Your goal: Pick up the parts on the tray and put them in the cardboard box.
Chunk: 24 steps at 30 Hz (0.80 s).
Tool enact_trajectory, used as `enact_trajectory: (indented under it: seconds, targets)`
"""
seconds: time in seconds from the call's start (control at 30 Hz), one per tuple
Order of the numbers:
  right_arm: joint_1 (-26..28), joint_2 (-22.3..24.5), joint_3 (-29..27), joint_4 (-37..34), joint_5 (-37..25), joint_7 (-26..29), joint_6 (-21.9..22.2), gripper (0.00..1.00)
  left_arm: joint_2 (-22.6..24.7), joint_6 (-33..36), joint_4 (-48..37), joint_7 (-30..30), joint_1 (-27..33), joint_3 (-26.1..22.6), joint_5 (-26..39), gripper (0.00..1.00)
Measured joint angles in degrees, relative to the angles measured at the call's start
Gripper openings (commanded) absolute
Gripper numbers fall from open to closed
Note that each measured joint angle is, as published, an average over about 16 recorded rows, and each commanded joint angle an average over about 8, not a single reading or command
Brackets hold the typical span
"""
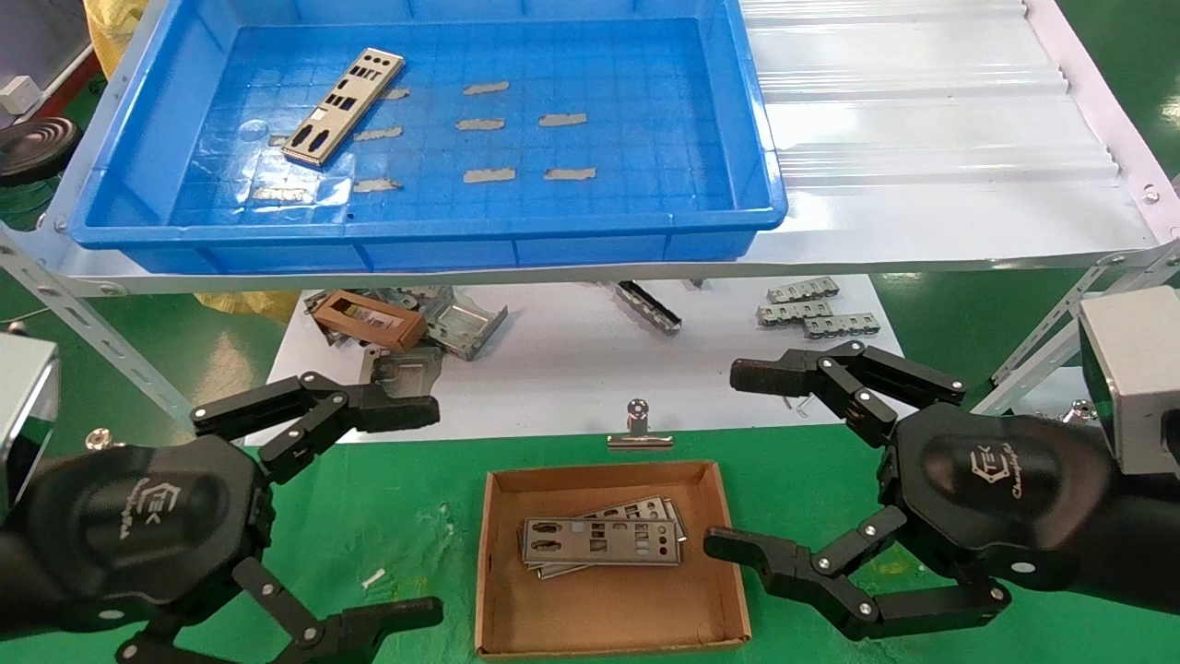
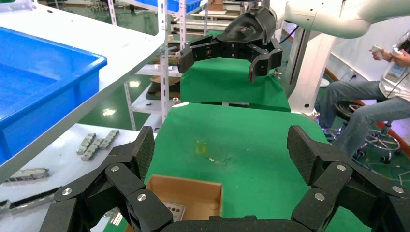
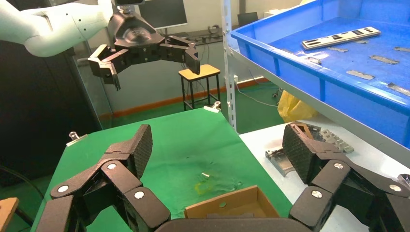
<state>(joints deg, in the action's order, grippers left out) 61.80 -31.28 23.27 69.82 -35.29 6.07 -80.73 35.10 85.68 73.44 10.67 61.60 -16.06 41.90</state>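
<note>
The blue tray [image 1: 424,249] stands on the upper shelf; one silver-grey part [image 1: 343,106] lies slanted at its far left among grey tape patches. The cardboard box [image 1: 608,609] sits on the green cloth below and holds a few stacked parts [image 1: 599,541]. My left gripper [image 1: 419,512] is open and empty, left of the box. My right gripper [image 1: 737,459] is open and empty, at the box's right side, its lower fingertip by the box rim. The left wrist view shows my left gripper [image 2: 223,150] above a box corner [image 2: 193,191]. The right wrist view shows my right gripper [image 3: 217,147], the box [image 3: 227,205], the tray [image 3: 314,72] and the part [image 3: 341,37].
On the white lower board lie folded metal frames [image 1: 466,323], a small brown frame piece [image 1: 369,318], a dark strip [image 1: 650,306] and small grey pieces [image 1: 816,309]. A binder clip [image 1: 638,429] holds the cloth edge. Angled shelf legs [image 1: 83,332] flank the board. A seated person [image 2: 372,106] is off to the side.
</note>
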Motion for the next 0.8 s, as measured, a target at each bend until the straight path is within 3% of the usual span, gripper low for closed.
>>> enact_trajectory:
  seconds: [0.8]
  targets:
    - [0.0, 0.0, 0.0, 0.0, 0.0, 0.0, 0.0, 0.00, 0.0, 0.0, 0.0, 0.0, 0.0, 0.0, 0.0, 1.00]
